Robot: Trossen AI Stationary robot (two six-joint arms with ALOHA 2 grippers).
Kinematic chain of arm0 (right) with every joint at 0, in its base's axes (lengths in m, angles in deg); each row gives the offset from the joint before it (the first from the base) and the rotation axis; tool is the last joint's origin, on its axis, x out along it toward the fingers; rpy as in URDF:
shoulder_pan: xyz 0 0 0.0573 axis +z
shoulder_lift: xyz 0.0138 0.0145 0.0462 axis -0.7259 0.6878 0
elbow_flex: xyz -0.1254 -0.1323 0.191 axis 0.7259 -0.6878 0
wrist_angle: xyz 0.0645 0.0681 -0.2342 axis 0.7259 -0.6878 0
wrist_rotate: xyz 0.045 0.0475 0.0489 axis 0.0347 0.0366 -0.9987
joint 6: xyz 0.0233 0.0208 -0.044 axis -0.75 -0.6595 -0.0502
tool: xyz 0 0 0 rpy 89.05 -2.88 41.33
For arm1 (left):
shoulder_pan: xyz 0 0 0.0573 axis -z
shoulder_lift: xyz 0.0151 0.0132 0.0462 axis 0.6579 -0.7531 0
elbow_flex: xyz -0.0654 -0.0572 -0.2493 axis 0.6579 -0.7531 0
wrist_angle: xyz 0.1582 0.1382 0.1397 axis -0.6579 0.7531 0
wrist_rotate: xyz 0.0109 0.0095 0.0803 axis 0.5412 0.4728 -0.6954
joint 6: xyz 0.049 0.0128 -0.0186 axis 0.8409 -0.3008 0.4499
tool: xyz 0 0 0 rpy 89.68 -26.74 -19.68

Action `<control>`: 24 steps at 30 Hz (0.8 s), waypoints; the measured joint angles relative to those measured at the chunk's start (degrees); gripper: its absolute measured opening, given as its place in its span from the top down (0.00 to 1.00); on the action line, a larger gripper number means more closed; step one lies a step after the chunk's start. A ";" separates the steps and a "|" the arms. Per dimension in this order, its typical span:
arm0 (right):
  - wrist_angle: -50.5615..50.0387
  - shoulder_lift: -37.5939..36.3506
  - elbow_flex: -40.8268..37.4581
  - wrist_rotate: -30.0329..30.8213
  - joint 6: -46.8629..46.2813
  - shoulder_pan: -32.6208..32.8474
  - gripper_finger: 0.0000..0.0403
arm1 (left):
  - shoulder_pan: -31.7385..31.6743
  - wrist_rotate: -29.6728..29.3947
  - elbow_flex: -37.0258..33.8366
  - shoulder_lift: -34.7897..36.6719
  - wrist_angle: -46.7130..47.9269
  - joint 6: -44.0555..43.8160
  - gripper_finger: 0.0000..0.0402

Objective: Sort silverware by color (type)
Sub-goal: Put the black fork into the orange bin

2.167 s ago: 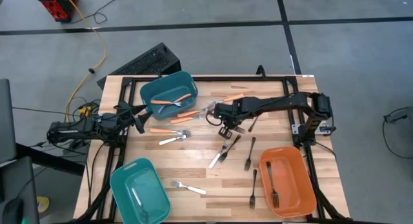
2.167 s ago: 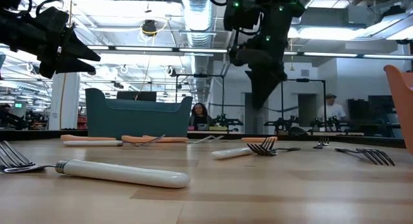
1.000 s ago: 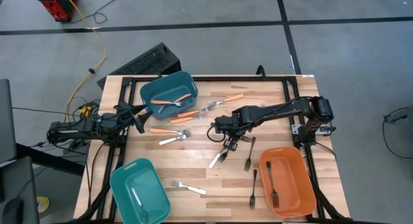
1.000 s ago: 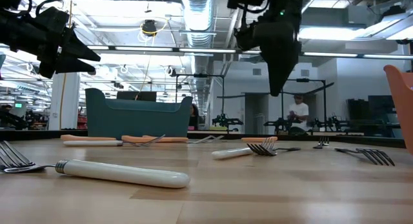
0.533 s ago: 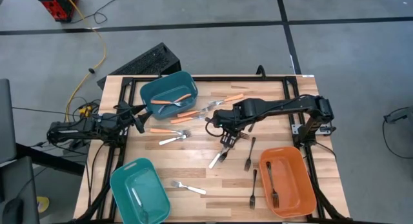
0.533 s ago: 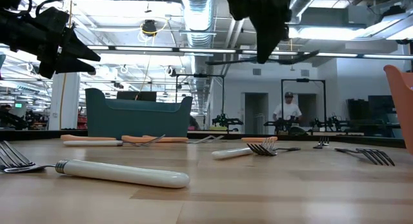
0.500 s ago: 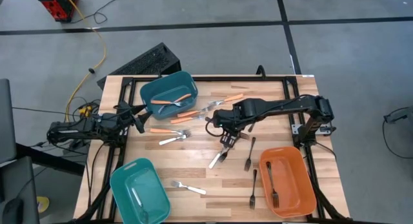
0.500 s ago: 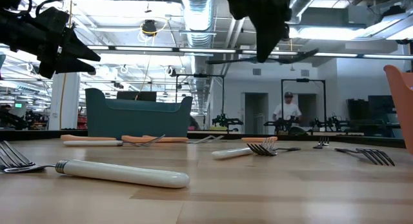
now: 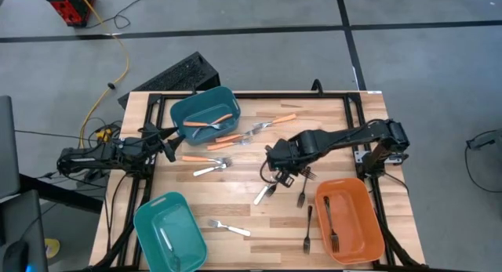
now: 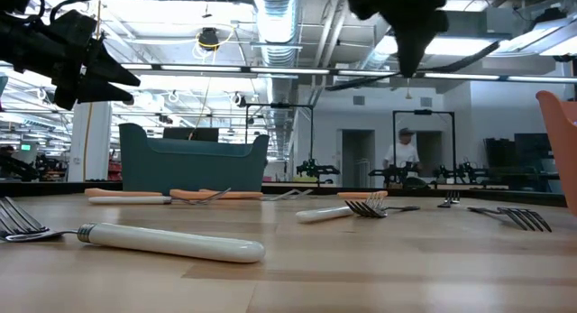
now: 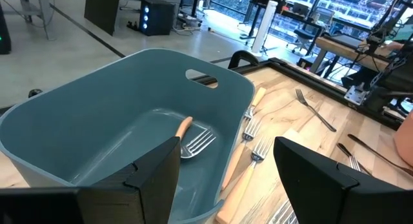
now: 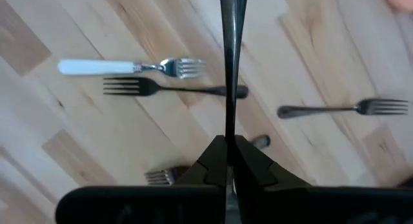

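Right gripper (image 12: 227, 156) hangs above mid-table, fingers pinched tight on 1 black fork (image 12: 228, 62) by its end, lifted clear so it can travel, likely to the orange bin (image 9: 350, 222). Left gripper (image 11: 226, 169) waits by the teal bin (image 11: 84, 121), fingers wide, holding nothing.

forks (image 9: 271, 186) cluttering centre, bare wood (image 9: 235, 203) beside

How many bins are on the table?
3: one teal bin at the high view's top, a second teal bin at bottom left, an orange bin at bottom right. None looks hidden.
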 joint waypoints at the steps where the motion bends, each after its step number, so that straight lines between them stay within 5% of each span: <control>1: -0.97 -0.53 -0.02 0.01 -0.90 0.57 0.92 | 0.00 0.02 0.00 0.01 0.00 0.00 0.42; 24: -8.10 -12.16 -0.02 7.70 -31.90 17.13 0.91 | 0.02 0.20 0.00 0.01 0.17 0.00 0.42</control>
